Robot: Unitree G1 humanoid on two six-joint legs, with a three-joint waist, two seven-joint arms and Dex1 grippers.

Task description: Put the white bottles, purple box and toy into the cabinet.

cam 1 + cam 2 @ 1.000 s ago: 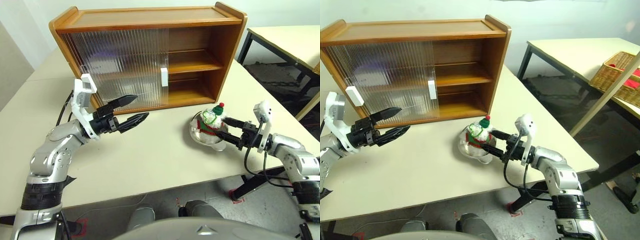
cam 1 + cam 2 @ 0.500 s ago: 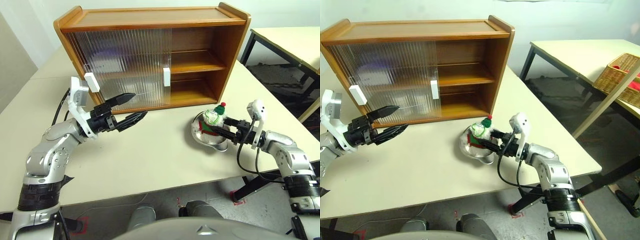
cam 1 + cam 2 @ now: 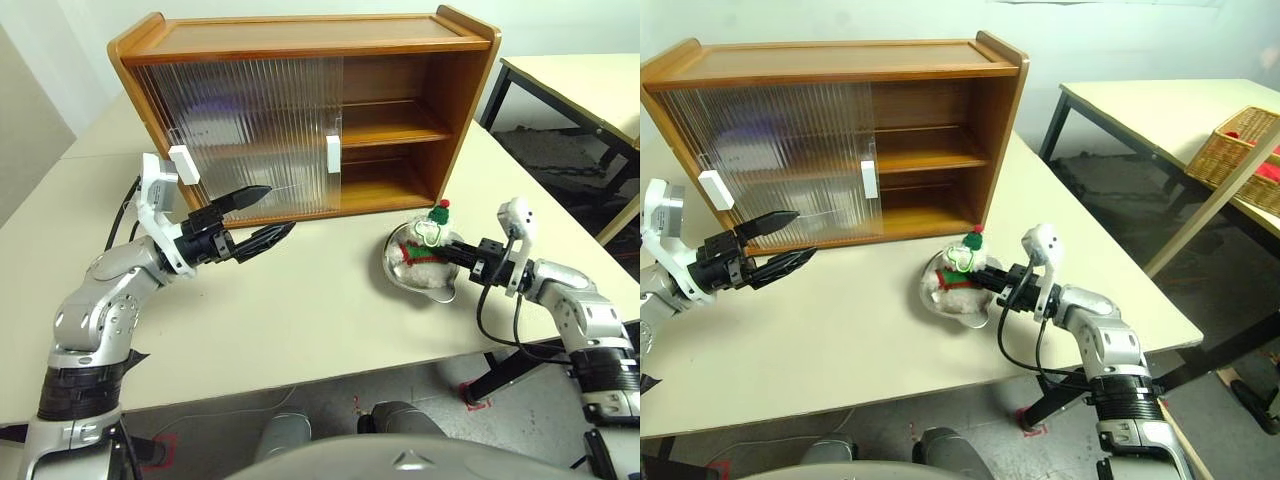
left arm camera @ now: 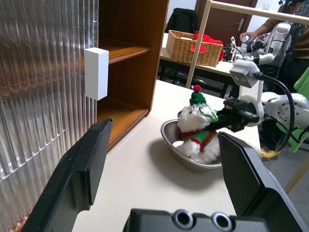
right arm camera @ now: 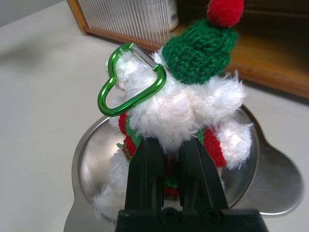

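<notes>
Cream worktop [image 3: 300,320]: right gripper [image 5: 170,153] clamped on white plush toy [image 3: 428,245] in steel bowl [image 3: 395,268] near right edge; lift straight clear before swinging to brown wooden cabinet [image 3: 400,120]. Left gripper [image 3: 262,215] fingers apart, idle.

The fluffy white toy [image 5: 193,111], green hat, red pompom, sits upright, pinched between the right claw's [image 5: 170,145] 2 fingers; the cabinet [image 3: 300,110] stands beyond it.

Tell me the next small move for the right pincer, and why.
Probably lift straight up. The right pincer is pinched on the toy, which still sits in the steel bowl. Raising it clears the rim before swinging toward the cabinet, whose right side stands open. The left pincer waits open by the sliding door.
</notes>
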